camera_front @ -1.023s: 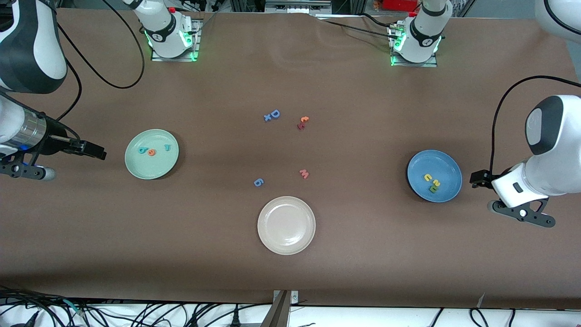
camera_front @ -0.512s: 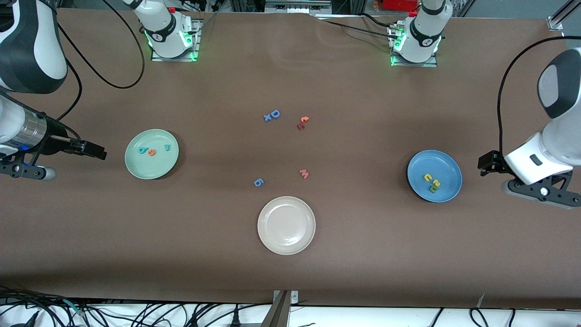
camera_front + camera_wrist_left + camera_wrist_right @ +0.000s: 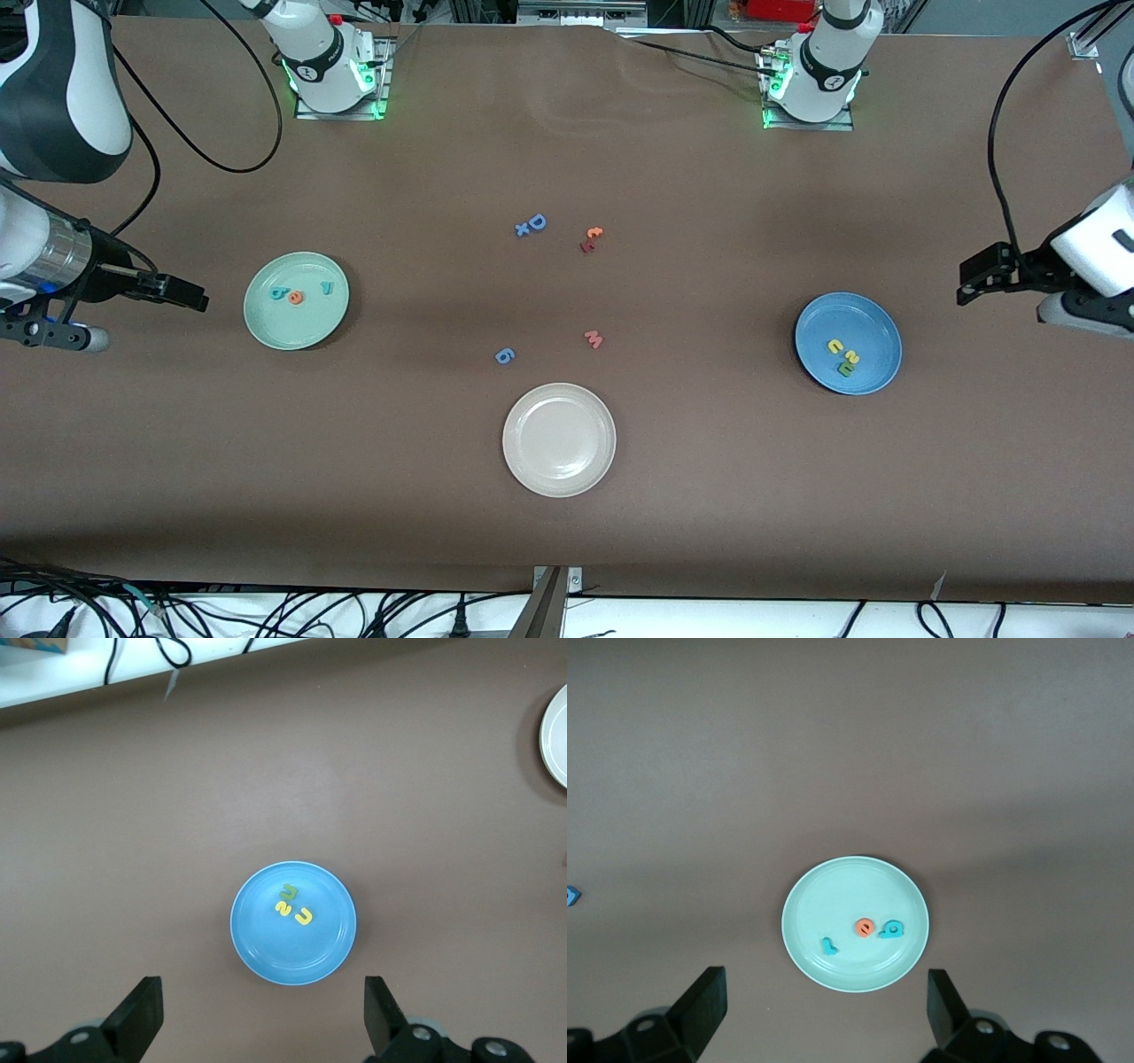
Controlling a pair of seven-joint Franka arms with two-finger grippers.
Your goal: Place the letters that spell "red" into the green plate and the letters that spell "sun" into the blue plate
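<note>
The green plate [image 3: 266, 321] [image 3: 833, 895] holds the teal "r" [image 3: 326, 287] [image 3: 829, 946], orange "e" [image 3: 296, 298] [image 3: 866, 927] and teal "d" [image 3: 279, 293] [image 3: 890, 928]. In the blue plate [image 3: 873, 328] [image 3: 283, 957] lie the yellow "u" [image 3: 834, 346] [image 3: 303, 917], yellow "s" [image 3: 852, 357] [image 3: 283, 906] and green "n" [image 3: 846, 369] [image 3: 286, 893]. My left gripper [image 3: 970, 283] [image 3: 261, 1005] hangs open and empty over bare table beside the blue plate, toward the left arm's end. My right gripper [image 3: 190, 298] [image 3: 826, 1010] waits open and empty beside the green plate.
A cream plate [image 3: 559, 478] sits mid-table, nearest the front camera. Loose letters lie around the middle: a blue "D" with a small cross [image 3: 532, 224], an orange and red pair [image 3: 591, 239], a pink "w" [image 3: 594, 338] and a blue "6" [image 3: 504, 356].
My left arm has drawn back from the blue plate toward its end of the table and toward the bases. The right arm and all letters have stayed put.
</note>
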